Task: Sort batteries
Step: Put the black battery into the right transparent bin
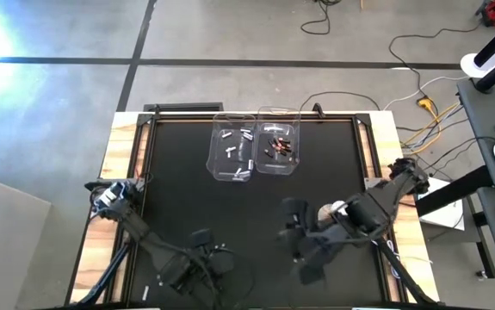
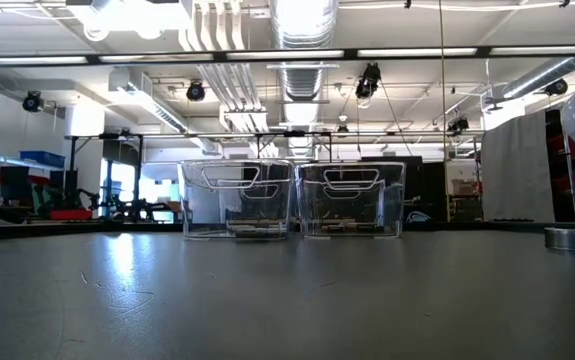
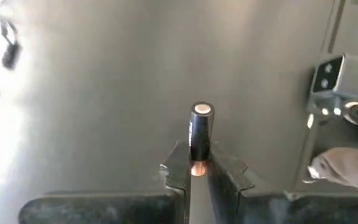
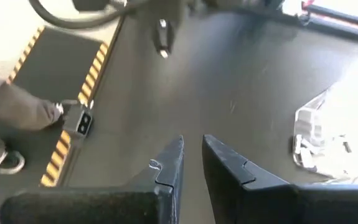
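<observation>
In the high view both grippers sit near the table's (image 1: 316, 172) front edge, too dark against the mat to make out their fingers. The batteries in the two clear bins (image 1: 254, 142) near the rear edge are tiny specks; their number cannot be counted. In the left wrist view the dark battery's (image 3: 200, 127) copper lower end shows between the fingers (image 3: 177, 168). The right wrist view cuts off the nearer bin (image 4: 337, 140) at the picture's edge.
</observation>
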{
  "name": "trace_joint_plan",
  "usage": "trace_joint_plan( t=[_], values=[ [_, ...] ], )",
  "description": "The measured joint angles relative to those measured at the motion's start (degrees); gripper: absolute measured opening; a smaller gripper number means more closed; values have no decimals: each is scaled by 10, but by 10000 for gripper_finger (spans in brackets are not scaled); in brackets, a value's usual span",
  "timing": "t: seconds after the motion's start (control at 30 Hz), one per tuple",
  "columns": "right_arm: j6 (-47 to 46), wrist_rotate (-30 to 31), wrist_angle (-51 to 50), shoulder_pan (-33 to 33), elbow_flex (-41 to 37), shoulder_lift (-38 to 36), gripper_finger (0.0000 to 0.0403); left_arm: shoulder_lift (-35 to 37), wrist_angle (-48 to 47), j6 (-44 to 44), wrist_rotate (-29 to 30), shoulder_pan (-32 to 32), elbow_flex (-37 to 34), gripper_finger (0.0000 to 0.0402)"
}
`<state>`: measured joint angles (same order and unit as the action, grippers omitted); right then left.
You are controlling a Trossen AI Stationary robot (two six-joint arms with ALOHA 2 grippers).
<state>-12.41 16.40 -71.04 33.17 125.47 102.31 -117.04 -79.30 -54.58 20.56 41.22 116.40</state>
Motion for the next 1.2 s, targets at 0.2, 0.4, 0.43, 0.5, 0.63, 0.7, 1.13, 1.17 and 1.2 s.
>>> trace_joint_plan(
  t=[0.2,0.4,0.43,0.5,0.63,0.7,1.13,1.17,1.2],
  values=[
    [-38,75,59,61,-48,-13,52,5,17,84,66,-46,47,18],
    [-90,147,167,93,-187,-90,52,5,109,162,115,-74,102,18],
    [-96,162,195,97,-215,-107,53,6,130,177,115,-76,109,18],
    [-109,193,251,107,-269,-138,59,6,180,203,115,-80,120,18],
    [-121,221,371,113,-357,-201,83,6,265,246,115,-84,134,18],
    [-103,223,442,113,-389,-223,101,6,296,258,115,-85,138,18],
    [-50,198,539,106,-425,-239,182,4,428,321,115,-104,140,18],
    [-50,202,541,107,-425,-239,182,4,429,323,115,-104,140,18],
    [-50,210,544,107,-425,-239,181,4,428,325,115,-104,140,18]
  ],
)
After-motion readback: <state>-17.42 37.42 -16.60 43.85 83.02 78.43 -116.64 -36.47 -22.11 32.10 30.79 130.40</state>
